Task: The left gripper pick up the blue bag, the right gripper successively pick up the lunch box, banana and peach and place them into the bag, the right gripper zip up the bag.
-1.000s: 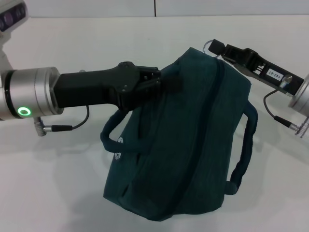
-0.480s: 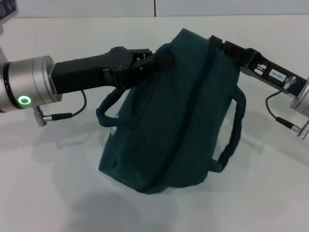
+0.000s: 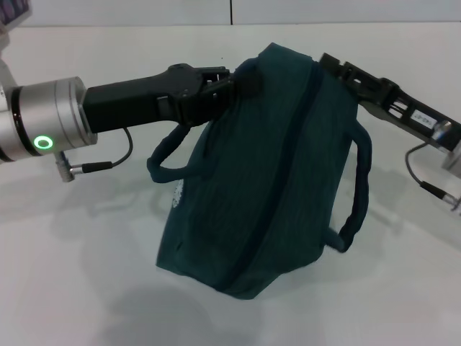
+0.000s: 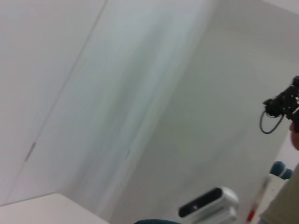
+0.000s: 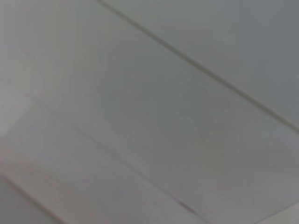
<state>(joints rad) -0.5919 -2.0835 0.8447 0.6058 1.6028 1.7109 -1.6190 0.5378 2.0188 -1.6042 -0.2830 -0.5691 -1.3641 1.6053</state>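
Observation:
The blue bag (image 3: 266,180) hangs above the white table in the head view, tilted, with its zip line running closed down its length. My left gripper (image 3: 241,85) is shut on the fabric at the bag's upper left edge, above one loop handle (image 3: 162,162). My right gripper (image 3: 325,63) reaches in from the right and meets the top end of the zip. It is opening there at the zipper pull, which the fabric edge hides. The other handle (image 3: 358,194) hangs on the right side. The lunch box, banana and peach are out of view.
The white table (image 3: 86,274) lies under the bag, with its back edge against a pale wall. The left wrist view shows a wall and a white device (image 4: 208,205). The right wrist view shows only a plain grey surface.
The bag has swung, its bottom now hanging a little more to the right. The right arm has shifted slightly to the right, staying at the zip's end.

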